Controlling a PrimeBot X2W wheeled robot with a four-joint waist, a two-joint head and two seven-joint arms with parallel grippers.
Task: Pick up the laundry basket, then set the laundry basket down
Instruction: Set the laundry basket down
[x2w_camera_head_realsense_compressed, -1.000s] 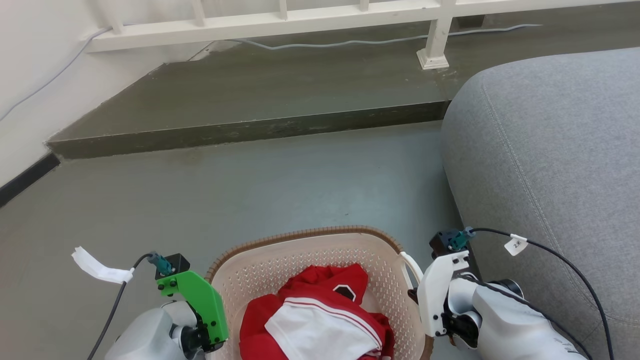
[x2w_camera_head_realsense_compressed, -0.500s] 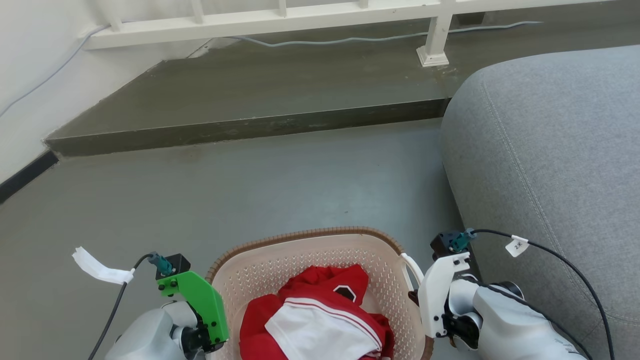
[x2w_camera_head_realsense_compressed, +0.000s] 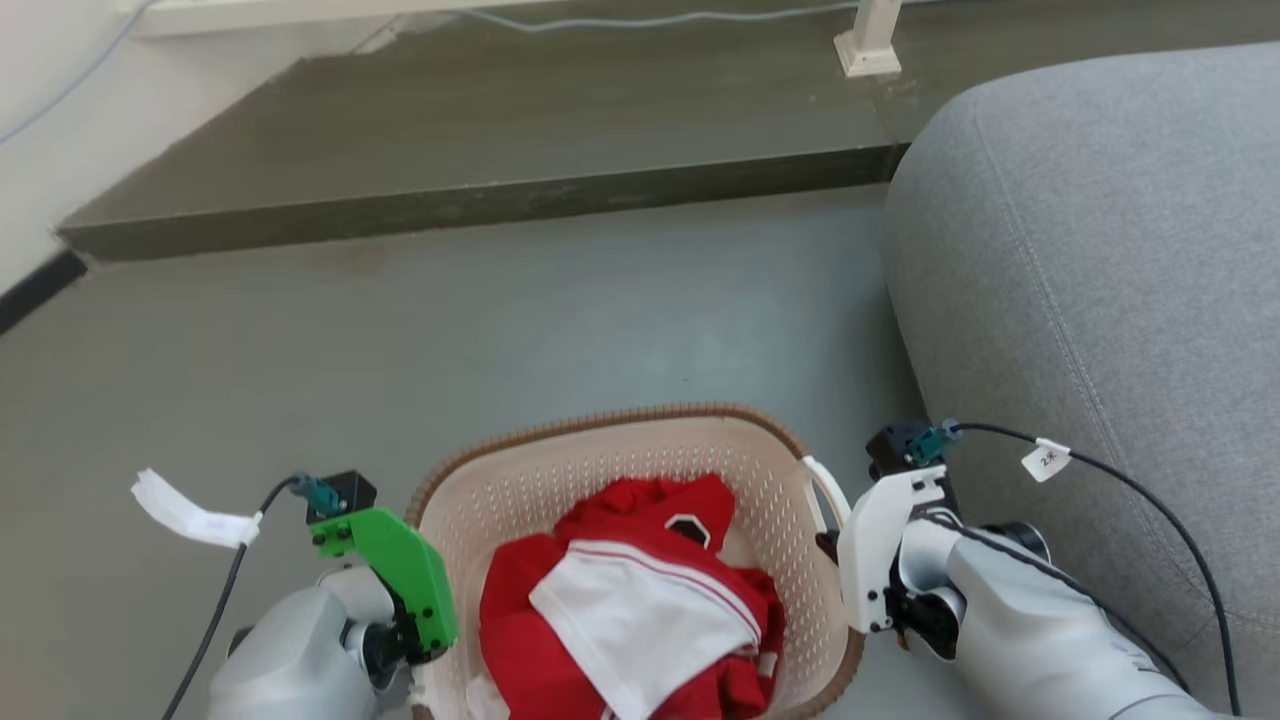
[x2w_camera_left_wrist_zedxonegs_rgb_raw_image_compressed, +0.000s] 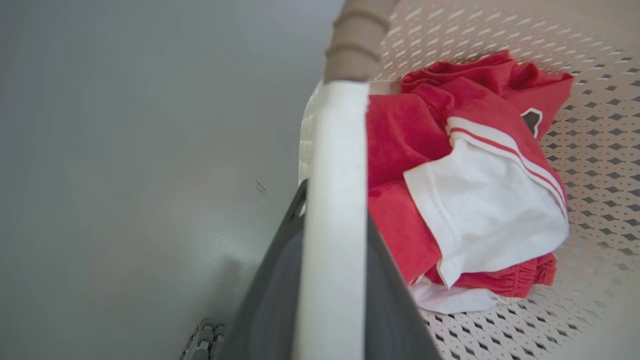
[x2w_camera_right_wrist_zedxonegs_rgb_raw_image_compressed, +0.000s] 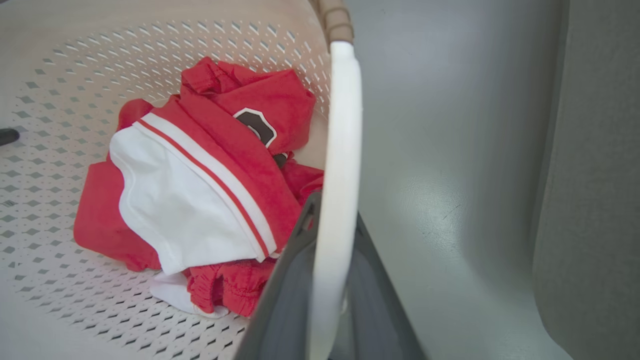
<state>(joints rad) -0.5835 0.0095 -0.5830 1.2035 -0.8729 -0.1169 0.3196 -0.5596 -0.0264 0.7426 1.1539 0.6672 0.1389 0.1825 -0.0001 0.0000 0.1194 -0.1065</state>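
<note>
Left wrist view: the left gripper (x2w_camera_left_wrist_zedxonegs_rgb_raw_image_compressed: 335, 210) has its dark fingers (x2w_camera_left_wrist_zedxonegs_rgb_raw_image_compressed: 270, 300) clamped on a white side handle (x2w_camera_left_wrist_zedxonegs_rgb_raw_image_compressed: 335, 150) of the laundry basket (x2w_camera_left_wrist_zedxonegs_rgb_raw_image_compressed: 575, 75). Over on the right wrist view it's the same story: the right gripper (x2w_camera_right_wrist_zedxonegs_rgb_raw_image_compressed: 335, 215) has its fingers (x2w_camera_right_wrist_zedxonegs_rgb_raw_image_compressed: 280, 300) squeezed on the other white handle (x2w_camera_right_wrist_zedxonegs_rgb_raw_image_compressed: 342, 125).

The head view doesn't give us those fingers, since a green bracket (x2w_camera_head_realsense_compressed: 395, 560) and a white one (x2w_camera_head_realsense_compressed: 875, 540) cover them. It does give the setting. The basket sits low in the middle between both arms, its brown rim (x2w_camera_head_realsense_compressed: 600, 418) toward a dark step (x2w_camera_head_realsense_compressed: 450, 200). Red and white clothes (x2w_camera_head_realsense_compressed: 620, 590) are heaped inside. A grey sofa (x2w_camera_head_realsense_compressed: 1100, 250) crowds the right arm, close beside the basket. Grey floor (x2w_camera_head_realsense_compressed: 500, 320) lies ahead. Whether the basket touches that floor, I can't tell.
</note>
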